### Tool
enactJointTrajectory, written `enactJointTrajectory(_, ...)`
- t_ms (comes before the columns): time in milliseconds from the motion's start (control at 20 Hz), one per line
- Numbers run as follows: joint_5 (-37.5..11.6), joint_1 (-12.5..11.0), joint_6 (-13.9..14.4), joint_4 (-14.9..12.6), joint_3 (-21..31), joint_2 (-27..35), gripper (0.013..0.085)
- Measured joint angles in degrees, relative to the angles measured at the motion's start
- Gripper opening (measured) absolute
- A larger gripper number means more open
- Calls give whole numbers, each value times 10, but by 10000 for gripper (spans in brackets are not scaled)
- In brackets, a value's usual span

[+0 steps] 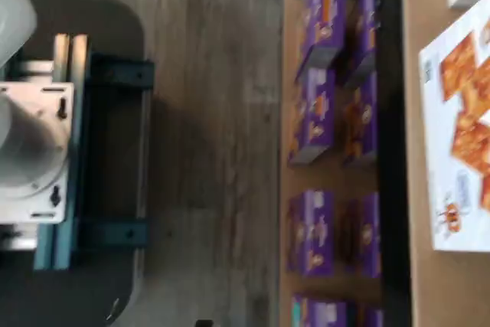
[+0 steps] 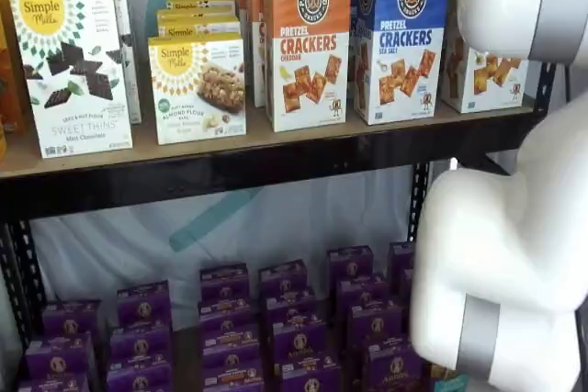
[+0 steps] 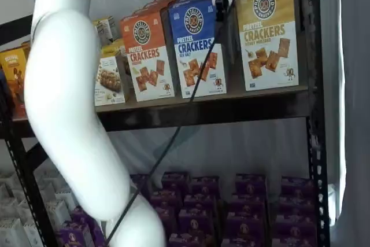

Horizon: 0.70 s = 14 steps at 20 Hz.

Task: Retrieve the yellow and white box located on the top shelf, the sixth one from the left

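Observation:
The yellow and white box (image 3: pixel 267 33) stands upright at the right end of the top shelf (image 3: pixel 231 108), beside a blue box (image 3: pixel 198 47). In a shelf view only its white lower part (image 2: pixel 478 75) shows behind my white arm (image 2: pixel 514 227), on the shelf board with its black rail (image 2: pixel 230 176). My gripper (image 3: pixel 220 1) hangs from the upper edge in front of the gap between the blue and yellow boxes. Only its white body and one dark piece show, so I cannot tell if it is open. The wrist view shows a white box face with brown crackers (image 1: pixel 459 135).
Orange Pretzel Crackers boxes (image 2: pixel 308 52) and white Simple Mills boxes (image 2: pixel 73 71) fill the rest of the top shelf. Small purple boxes (image 2: pixel 294 319) crowd the lower level, also in the wrist view (image 1: pixel 329 112). A black cable (image 3: pixel 185 114) hangs across the shelf front. A black upright (image 3: pixel 315 114) stands beside the yellow box.

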Motion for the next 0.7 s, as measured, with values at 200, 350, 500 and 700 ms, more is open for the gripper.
enactJointTrajectory(200,-12,-39,-1,80,3,-6,850)
enactJointTrajectory(350,-35,-64,-1,134,12,-17,850)
enactJointTrajectory(500,-76,-88,-3,191,33,-36,850)
enactJointTrajectory(700,-175,-102,-19,256,94,-78,850)
